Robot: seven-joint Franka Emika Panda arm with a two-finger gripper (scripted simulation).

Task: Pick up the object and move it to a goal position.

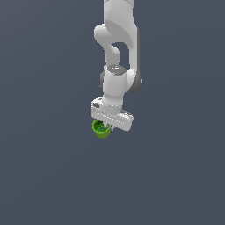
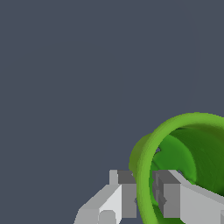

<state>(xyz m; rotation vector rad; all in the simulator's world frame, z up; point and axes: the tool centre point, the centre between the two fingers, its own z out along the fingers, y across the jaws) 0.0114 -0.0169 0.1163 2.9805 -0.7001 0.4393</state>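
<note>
The small bright green cup (image 1: pixel 101 128) hangs under the white arm's hand in the exterior view, tilted with its opening showing. In the wrist view the cup (image 2: pixel 183 148) fills the corner, its round rim turned toward the camera. My gripper (image 1: pixel 107 127) is shut on the cup's wall: one grey finger (image 2: pixel 124 194) sits outside the rim and the other finger (image 2: pixel 168 194) inside it, pinching the rim (image 2: pixel 144 192) between them. The cup's rim is partly hidden by the hand in the exterior view.
A plain dark grey ground (image 1: pixel 52 176) surrounds the arm on all sides. No other object or goal marker shows in either view.
</note>
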